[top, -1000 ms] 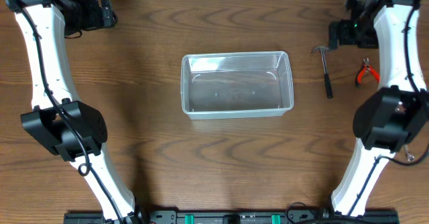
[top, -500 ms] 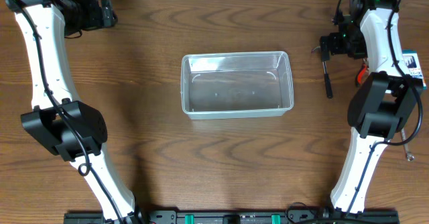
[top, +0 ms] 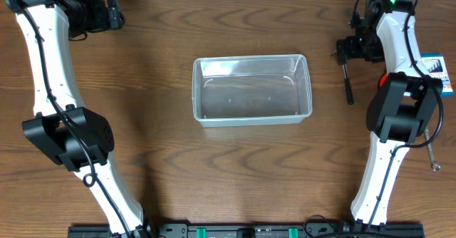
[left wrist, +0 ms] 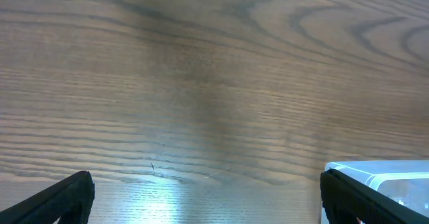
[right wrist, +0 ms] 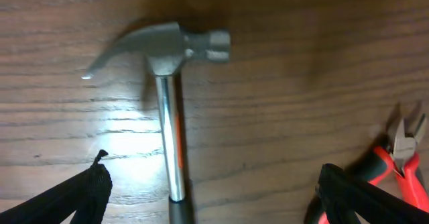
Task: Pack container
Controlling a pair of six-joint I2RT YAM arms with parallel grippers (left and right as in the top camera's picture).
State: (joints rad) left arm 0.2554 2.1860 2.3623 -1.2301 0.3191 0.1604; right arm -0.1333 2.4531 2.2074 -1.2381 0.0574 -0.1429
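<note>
Steel hammer [right wrist: 167, 70] below spread right tool [right wrist: 214, 184], red pliers [right wrist: 395, 163] beside; left tool [left wrist: 208, 194] spread, clear container [top: 196, 88] empty.

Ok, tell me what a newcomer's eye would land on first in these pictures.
The clear, empty container sits in the middle of the brown wooden table. Toward the far right, the right gripper hangs open over a silver claw hammer lying flat, with red-handled pliers beside it. The left gripper is open too, off at the far-left corner.
</note>
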